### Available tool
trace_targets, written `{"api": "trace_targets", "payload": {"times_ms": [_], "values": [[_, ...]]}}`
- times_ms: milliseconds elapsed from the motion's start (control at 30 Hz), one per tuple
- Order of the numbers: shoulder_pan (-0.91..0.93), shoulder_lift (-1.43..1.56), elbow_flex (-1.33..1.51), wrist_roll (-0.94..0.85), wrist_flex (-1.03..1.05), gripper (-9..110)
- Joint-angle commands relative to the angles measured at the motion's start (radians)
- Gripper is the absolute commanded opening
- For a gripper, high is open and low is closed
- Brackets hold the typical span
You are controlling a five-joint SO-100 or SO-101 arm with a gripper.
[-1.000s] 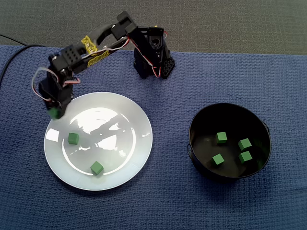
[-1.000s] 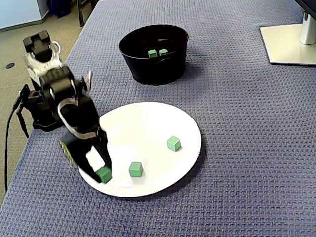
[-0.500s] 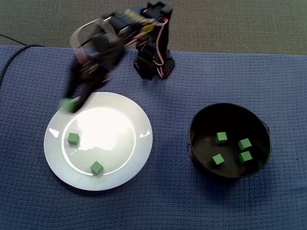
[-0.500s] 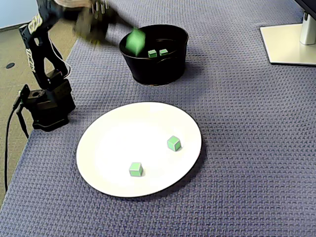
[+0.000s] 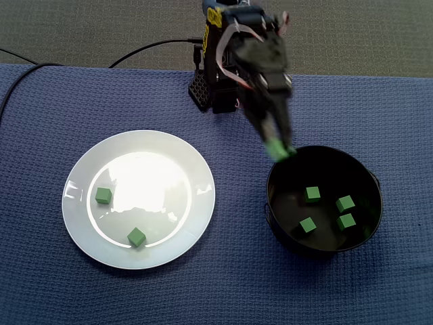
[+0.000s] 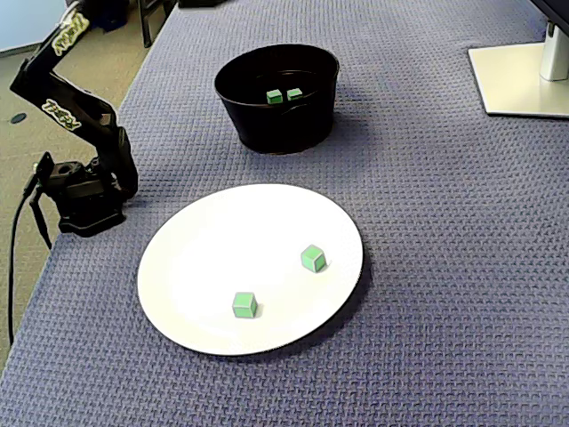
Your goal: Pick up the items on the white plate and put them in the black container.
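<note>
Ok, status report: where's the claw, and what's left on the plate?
Claw shut on green cube, at black container's rim. Two cubes on white plate; four cubes in container. No obstruction seen.

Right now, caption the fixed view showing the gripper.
Gripper holds a green cube at the black container rim; four cubes inside, two cubes on the white plate.

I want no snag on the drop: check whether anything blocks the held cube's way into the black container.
Nothing visible does. The gripper holds the green cube at the black container rim; its mouth is open, and the four cubes inside leave bare floor.
</note>
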Motion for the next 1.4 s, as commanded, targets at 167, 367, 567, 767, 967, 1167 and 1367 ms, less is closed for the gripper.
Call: {"api": "trace_targets", "payload": {"times_ms": [167,367,567,767,967,1167,1367], "values": [[-0.158,-0.028,0.480,0.029,-0.327,0],[-0.164,-0.063,0.538,0.011,-0.368,0],[-0.176,-0.078,0.537,0.015,-0.296,43],[-0.156,-0.054,0.446,-0.049,-0.158,47],[-0.037,-0.057,0.072,-0.336,0.212,42],[0.291,-0.170,-0.376,-0.741,0.483,31],[0.623,-0.304,-0.448,-1.172,0.402,29]]}}
